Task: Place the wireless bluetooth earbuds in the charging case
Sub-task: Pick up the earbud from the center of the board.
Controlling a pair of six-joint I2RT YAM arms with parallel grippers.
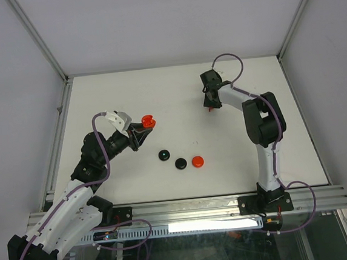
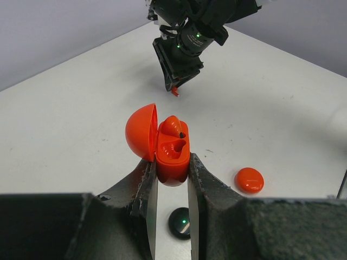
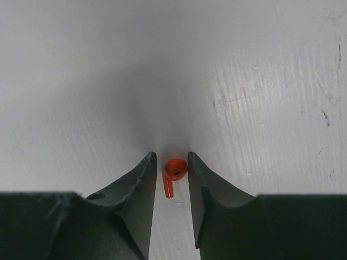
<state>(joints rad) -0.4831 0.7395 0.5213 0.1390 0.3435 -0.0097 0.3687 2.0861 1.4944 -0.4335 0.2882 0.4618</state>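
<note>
My left gripper [image 2: 172,161] is shut on the base of a red charging case [image 2: 172,154], held above the table with its lid swung open to the left. One red earbud [image 2: 173,127] sits in the case's far socket; the near socket looks empty. In the top view the case [image 1: 148,121] is left of centre. My right gripper [image 3: 171,157] is down at the table at the back right, open, with a loose red earbud [image 3: 174,169] lying between its fingertips, stem pointing toward the camera. Its head is close to the right finger. No black earbuds show.
Three closed round cases lie in a row near the front middle: a black one with a green light [image 1: 163,155], another black one [image 1: 181,163] and a red one [image 1: 197,161]. Metal frame posts [image 1: 56,110] border the table's sides.
</note>
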